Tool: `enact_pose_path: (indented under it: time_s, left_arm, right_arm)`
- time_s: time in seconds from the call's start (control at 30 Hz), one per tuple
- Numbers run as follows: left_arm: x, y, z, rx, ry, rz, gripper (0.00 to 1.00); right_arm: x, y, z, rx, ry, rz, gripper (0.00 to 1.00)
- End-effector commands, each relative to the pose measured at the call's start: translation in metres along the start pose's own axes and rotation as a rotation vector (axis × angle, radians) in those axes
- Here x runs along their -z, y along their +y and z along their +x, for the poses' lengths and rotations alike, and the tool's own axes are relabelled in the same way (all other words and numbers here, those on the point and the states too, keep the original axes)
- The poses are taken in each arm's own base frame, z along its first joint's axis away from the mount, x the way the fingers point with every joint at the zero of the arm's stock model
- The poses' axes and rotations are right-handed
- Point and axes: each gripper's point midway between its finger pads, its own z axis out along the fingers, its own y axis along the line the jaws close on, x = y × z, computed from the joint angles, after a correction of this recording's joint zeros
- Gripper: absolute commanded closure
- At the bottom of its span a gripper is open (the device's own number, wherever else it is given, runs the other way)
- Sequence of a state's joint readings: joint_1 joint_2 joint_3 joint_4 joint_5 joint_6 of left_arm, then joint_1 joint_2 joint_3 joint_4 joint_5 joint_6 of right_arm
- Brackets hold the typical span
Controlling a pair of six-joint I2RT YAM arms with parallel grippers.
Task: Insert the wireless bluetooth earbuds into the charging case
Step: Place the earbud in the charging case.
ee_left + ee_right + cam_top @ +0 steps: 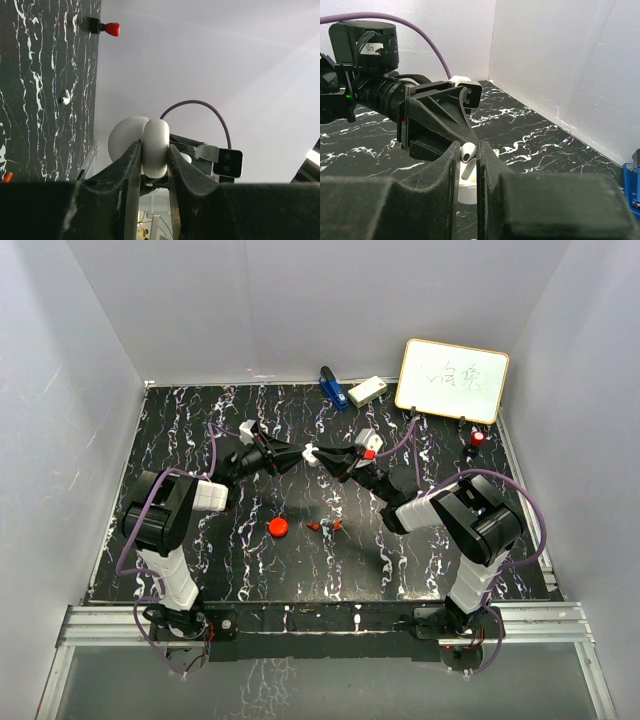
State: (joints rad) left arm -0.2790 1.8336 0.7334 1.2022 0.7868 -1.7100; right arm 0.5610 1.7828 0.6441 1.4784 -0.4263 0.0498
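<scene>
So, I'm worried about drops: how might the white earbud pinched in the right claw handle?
Probably slippery: the white earbud looks glossy and rounded, so it could twist in the right claw. Likely very light, being tiny beside the claw's fingers. If released, its rounded body might roll on the table.
</scene>
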Motion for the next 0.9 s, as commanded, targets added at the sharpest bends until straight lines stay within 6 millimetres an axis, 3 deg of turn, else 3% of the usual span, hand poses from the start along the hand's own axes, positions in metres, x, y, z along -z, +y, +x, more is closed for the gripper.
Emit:
enact_pose_path:
  time_s: [0.0,0.87]
  left_arm:
    - [0.0003,-0.0372,0.0135,-0.086,0.042,0.071,1.00]
    - [0.0029,-0.0402,0.0192,-0.086,0.049,0.063,1.00]
  right_arm:
    - [-0.0065,-0.0013,-0.0543,0.124,-0.211,-0.016,1.00]
    - [-0.0052,-0.0028,-0.0452,0.127,-0.193,-0.007,1.00]
